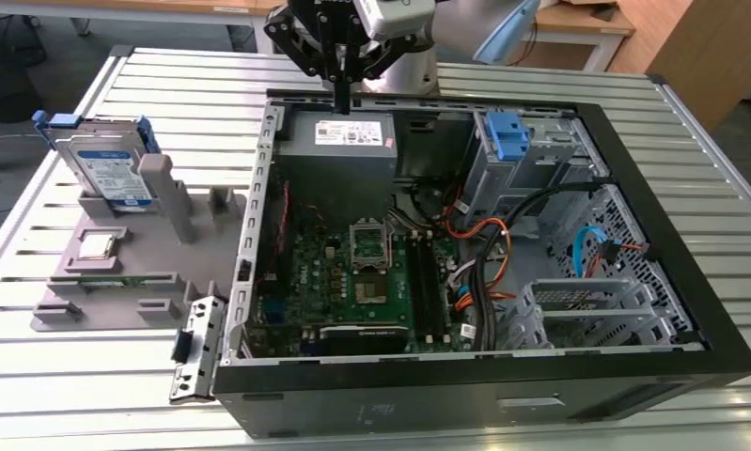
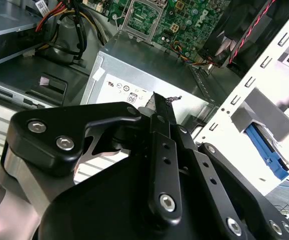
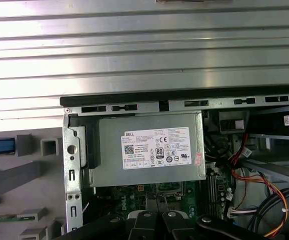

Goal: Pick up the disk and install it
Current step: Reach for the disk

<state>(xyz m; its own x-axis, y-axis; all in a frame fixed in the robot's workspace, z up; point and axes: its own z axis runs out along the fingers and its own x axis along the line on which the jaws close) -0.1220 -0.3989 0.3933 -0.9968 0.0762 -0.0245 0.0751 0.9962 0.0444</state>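
One hand (image 1: 341, 105) hangs at the far edge of one open computer case (image 1: 683, 282), which lies on its side on the slatted metal worktop (image 1: 162, 85). The hand is clenched, its fingers pressed together into a single thin tip with nothing between them.

Directly under that tip is the case's one grey power supply (image 1: 337, 143). In the first wrist view its white label faces up, and the green mainboard (image 3: 184, 192) lies past it.

The disk (image 1: 105, 174) is well apart from the hand, off towards the exterior view's left and outside the case. It stands upright on its edge in a slot of one grey holder (image 1: 162, 282) on the worktop. Its white-and-blue label faces the camera and blue plastic runs along its edges. I count one labelled disk there; what stands behind it in the same slot I cannot tell.

On the same holder, farther from the hand than the disk, lies one small square silver chip (image 1: 96, 246), flat in its own recess.

Inside the case, to the hand's other side towards the exterior view's right, one bare blue bracket (image 1: 507, 136) sits upright in the drive cage.
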